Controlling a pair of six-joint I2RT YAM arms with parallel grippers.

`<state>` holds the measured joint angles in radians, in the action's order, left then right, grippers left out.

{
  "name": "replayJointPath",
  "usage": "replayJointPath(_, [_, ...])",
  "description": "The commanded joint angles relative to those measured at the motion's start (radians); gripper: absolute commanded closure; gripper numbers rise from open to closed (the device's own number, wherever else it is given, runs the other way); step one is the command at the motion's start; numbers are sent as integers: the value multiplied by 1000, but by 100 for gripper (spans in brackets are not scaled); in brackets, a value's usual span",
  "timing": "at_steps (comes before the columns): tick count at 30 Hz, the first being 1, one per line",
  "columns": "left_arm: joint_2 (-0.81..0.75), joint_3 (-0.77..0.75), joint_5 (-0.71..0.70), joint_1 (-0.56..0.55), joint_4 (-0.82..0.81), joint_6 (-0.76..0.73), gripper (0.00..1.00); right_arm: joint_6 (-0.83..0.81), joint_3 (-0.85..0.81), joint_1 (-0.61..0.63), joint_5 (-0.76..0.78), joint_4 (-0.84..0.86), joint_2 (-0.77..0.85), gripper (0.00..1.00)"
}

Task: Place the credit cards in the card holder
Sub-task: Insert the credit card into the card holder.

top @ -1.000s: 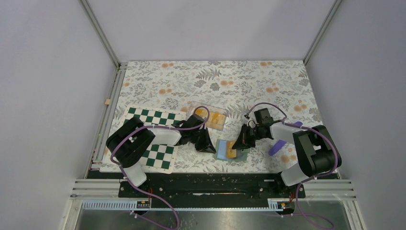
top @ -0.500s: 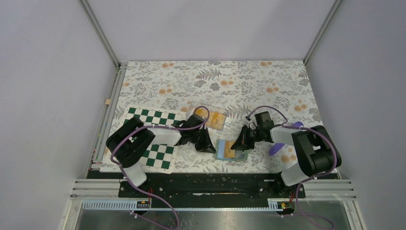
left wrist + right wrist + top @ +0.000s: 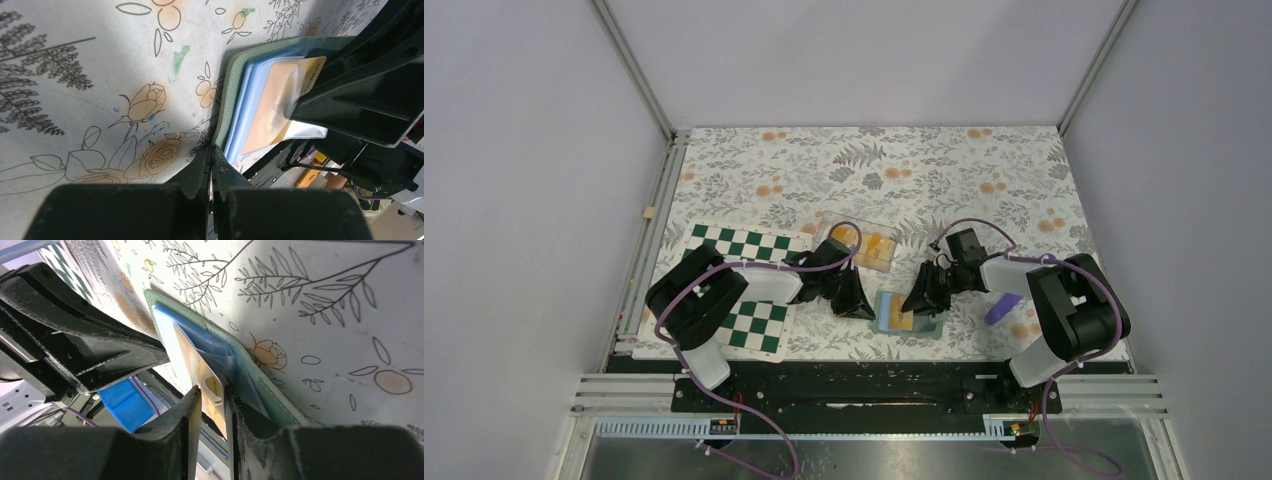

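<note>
Printed cloth, grey ferns and orange blooms, flat over the worktop [image 3: 874, 160]; far half bare and roomy, pale walls and metal rails close on three sides. At the near left, a stiff green-and-white chequered board [image 3: 759, 322], square-cornered, partly under the left arm. Past the middle, a clear plastic tray [image 3: 892, 258] with rounded corners, orange-yellow cards [image 3: 880, 246] lying flat inside. Nearer the bases, between the arms, the holder [image 3: 886, 318]: soft green cover with a stitched rim, glossy blue-tinted sleeves spread open on top, flat on the cloth.

Left end effector [image 3: 212, 152]: matt black fingers pinched together, nothing between them, tips down at the green rim on the holder's left side. Right end effector [image 3: 212, 400]: black fingers narrowly parted, free end of one card [image 3: 200, 372] standing in the slot between them; pads touching it or not, cannot tell. Little room between the two end effectors over the holder.

That card: thin, rigid, orange with a pale sheen, partway into a blue sleeve, one end out past the sleeve mouth. Small purple piece [image 3: 1002, 307] on the cloth beside the right arm, apart from the holder.
</note>
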<state>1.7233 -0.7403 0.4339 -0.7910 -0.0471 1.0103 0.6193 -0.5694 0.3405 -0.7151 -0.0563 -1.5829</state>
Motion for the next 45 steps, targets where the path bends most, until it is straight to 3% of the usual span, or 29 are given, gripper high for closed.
replayJointPath(1, [24,23,-99,-5,68,-36,100,-48,-33,34,153,-147,22,66])
replayJointPath(10, [15,20,-100,-10,68,-29,100,-36,-110,94,187,-220,12,60])
replayJointPath(17, [5,23,-101,-11,69,-27,100,31,-129,168,159,-148,-40,59])
replayJointPath(23, [-12,28,-110,-11,80,-28,100,24,-129,173,130,-151,-44,58])
replayJointPath(31, [-48,28,-132,-11,107,-33,100,-43,-146,172,226,-282,31,47])
replayJointPath(35, [-104,24,-165,-11,148,-37,100,-28,-158,172,195,-249,-5,48])
replayJointPath(38, [-142,17,-179,-9,182,-44,94,6,-158,174,148,-190,-47,53])
replayJointPath(42, [-197,3,-222,-7,255,-62,74,51,-162,191,89,-105,-86,63])
replayJointPath(45, [-238,4,-240,-2,285,-70,66,79,-168,204,61,-56,-106,70])
